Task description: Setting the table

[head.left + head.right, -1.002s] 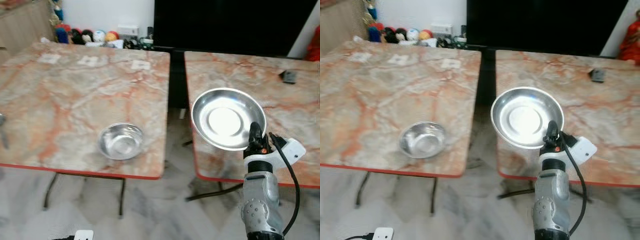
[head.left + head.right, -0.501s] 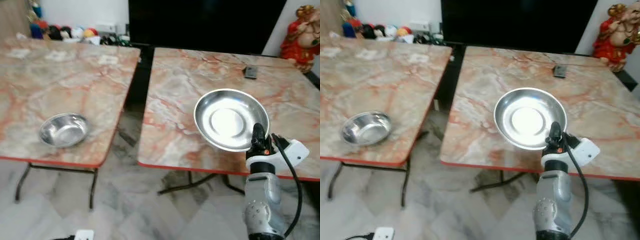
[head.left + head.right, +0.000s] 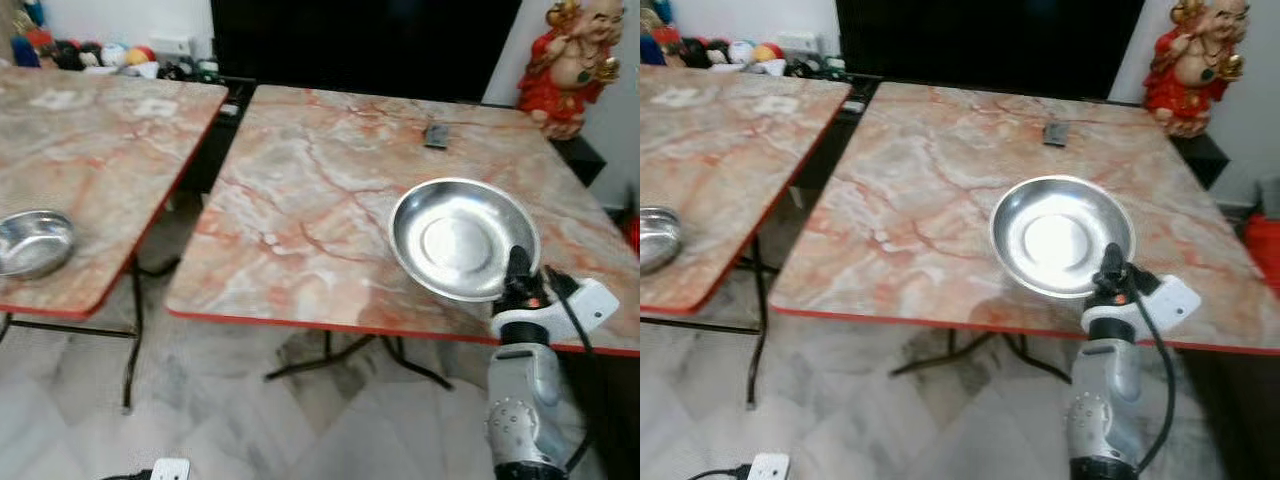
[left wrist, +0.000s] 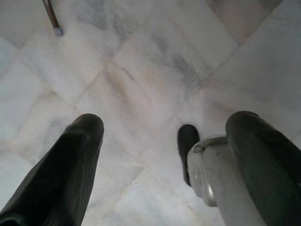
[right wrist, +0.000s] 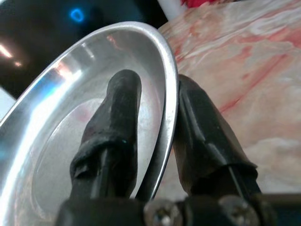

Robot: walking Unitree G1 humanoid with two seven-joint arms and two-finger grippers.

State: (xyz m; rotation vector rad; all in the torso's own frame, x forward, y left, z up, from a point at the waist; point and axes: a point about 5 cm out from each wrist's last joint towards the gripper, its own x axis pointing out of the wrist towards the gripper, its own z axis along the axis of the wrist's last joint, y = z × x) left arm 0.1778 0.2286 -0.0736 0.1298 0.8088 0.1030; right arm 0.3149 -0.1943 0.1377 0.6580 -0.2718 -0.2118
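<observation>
A round steel plate (image 3: 462, 238) is held tilted above the near right part of a marble-topped table (image 3: 320, 200). My right gripper (image 3: 517, 270) is shut on the plate's near rim; in the right wrist view one black finger (image 5: 113, 127) lies inside the plate (image 5: 56, 141) and the other finger (image 5: 207, 136) presses behind the rim. A small steel bowl (image 3: 32, 242) sits on a second marble table (image 3: 90, 130) to the left. My left gripper (image 4: 164, 141) hangs open over the pale floor with nothing between its fingers.
A dark gap separates the two tables. A small dark remote (image 3: 435, 135) lies at the far side of the right table. A red and gold figurine (image 3: 572, 60) stands at the far right. A black screen (image 3: 360, 45) fills the back wall. Toys (image 3: 90, 55) sit at the back left.
The whole view has swung right: the right table now sits in the centre and the bowl has slid to the left edge. The plate stays in my right gripper in the same pose.
</observation>
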